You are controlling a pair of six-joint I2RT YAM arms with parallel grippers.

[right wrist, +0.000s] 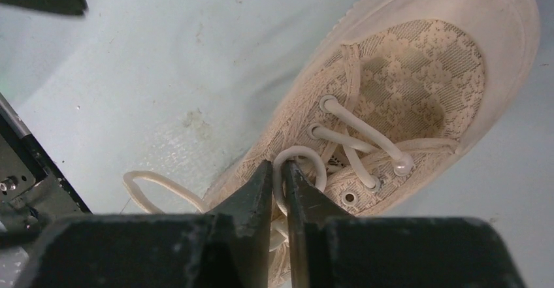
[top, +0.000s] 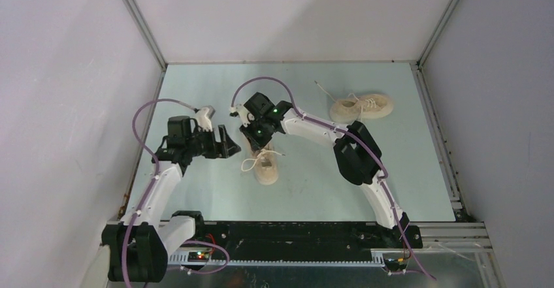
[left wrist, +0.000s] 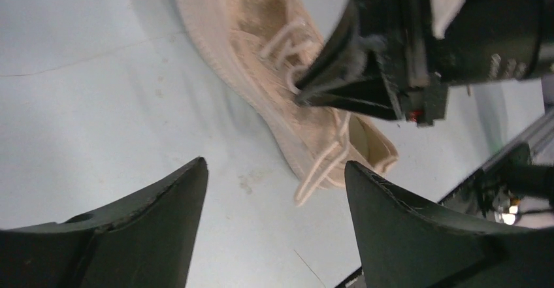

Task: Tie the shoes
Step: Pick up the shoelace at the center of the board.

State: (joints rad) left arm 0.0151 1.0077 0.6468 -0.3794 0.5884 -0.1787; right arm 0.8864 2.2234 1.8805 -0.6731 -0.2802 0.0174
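Right wrist view gives us the close-up: the right fingers (right wrist: 264, 187) are pinched almost shut, and a loop of thin off-white lace (right wrist: 307, 157) looks nipped between the black tips, right at the eyelets of the cream-beige woven fabric sneaker (right wrist: 418, 79). From above, that shoe lies mid-tabletop, just near of the right arm's wrist. Its twin, the second cream sneaker (top: 361, 107), sits well apart at the far right with its laces trailing loose.

The left fingers (left wrist: 176, 196) are spread wide with nothing in them, hovering just left of the shoe.

Handling call: this looks like a light, soft-sided shoe that would slide or tip if the lace gets tugged hard. The lace itself is limp and skinny, so the hold belongs on the cord, well into the tips. The rubber sole rim is probably the firmest place to pin the shoe down.

The pale blue-green tabletop (top: 196, 92) is smooth with a few scuffs, likely offering little grip. Plain pale walls (top: 287, 14) and aluminium corner rails (top: 140, 20) box it in, and both arms crowd the middle
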